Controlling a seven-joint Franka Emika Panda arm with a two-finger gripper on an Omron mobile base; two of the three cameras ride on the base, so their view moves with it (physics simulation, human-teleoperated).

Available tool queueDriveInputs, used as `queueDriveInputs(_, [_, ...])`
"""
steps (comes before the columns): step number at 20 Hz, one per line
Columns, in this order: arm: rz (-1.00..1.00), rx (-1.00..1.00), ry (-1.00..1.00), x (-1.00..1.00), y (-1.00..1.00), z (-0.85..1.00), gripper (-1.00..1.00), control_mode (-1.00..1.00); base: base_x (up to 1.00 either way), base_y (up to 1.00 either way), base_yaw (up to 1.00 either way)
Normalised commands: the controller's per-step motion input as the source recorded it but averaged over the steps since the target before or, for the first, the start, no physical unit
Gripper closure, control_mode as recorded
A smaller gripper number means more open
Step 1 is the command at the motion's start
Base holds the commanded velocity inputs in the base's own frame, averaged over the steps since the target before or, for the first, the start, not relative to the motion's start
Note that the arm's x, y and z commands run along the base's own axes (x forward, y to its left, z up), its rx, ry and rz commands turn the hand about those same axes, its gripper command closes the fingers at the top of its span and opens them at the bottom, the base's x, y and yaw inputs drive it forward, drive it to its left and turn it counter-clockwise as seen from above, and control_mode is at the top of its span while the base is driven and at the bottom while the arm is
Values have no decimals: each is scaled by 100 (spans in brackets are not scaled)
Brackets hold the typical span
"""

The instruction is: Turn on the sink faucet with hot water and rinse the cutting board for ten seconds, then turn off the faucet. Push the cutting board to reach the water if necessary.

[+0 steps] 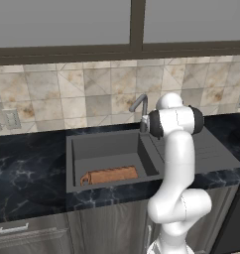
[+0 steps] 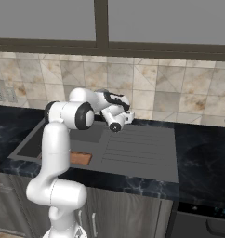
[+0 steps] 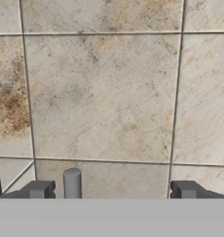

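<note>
Our gripper [image 3: 111, 190] is spread open around the faucet's [image 1: 140, 110] stiff little lever [image 3: 72, 183]; we judge a sideways nudge suits. The rigid board [image 1: 111, 175] lies near in the sink [image 1: 102, 149].

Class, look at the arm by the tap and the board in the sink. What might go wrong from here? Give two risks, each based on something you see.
1. In the hand view a small grey post, probably the lever of the tap, stands beside one finger of the open claw, not centred. Closing may miss it or knock it.
2. The board lies along the front wall of the sink, away from the spout. Water might miss it unless it is pushed.
</note>
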Motion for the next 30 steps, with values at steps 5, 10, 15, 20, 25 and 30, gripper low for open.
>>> queueDriveInputs(5, [0,0,0,0,0,0,-100,-100,0,0,0])
queueDriveInputs(10, [0,0,0,0,-12,0,-100,-100,0,0,0])
queueDriveInputs(15, [0,0,0,0,-26,0,-100,-100,0,0,0])
queueDriveInputs(20, [0,0,0,0,-24,0,-100,-100,0,0,0])
queueDriveInputs(25, [0,0,0,0,-23,0,-100,-100,0,0,0])
queueDriveInputs(30, [0,0,0,-3,-33,0,-100,-100,0,0,0])
